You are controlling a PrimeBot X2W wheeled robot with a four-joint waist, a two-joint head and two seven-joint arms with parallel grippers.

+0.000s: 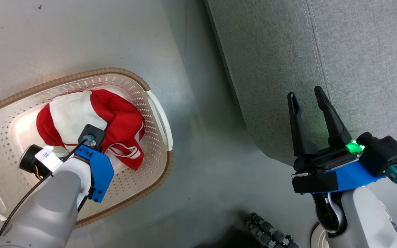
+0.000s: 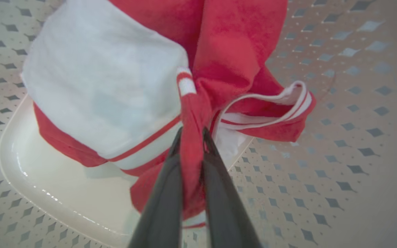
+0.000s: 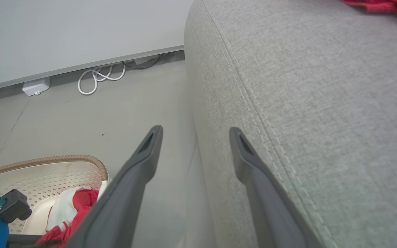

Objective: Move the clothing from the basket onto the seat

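Observation:
The cream basket (image 1: 157, 113) with its brown rim sits on the floor at the left. A red and white garment (image 1: 115, 117) lies bunched inside it. My left arm (image 1: 64, 193) reaches down into the basket, its fingers hidden under the wrist. In the left wrist view my left gripper (image 2: 191, 134) is shut on a red fold of that garment (image 2: 109, 86), just above the basket floor (image 2: 47, 186). My right gripper (image 1: 308, 100) hovers open and holds nothing over the front edge of the grey seat (image 1: 357, 62). A second red garment (image 3: 384, 5) lies farther back on the seat (image 3: 305, 103).
Bare grey floor (image 1: 202, 155) separates the basket from the seat. A coiled white cable (image 3: 98, 77) and a small white box (image 3: 36, 86) lie along the wall base. Black ribbed parts (image 1: 271, 232) sit at the bottom near my base.

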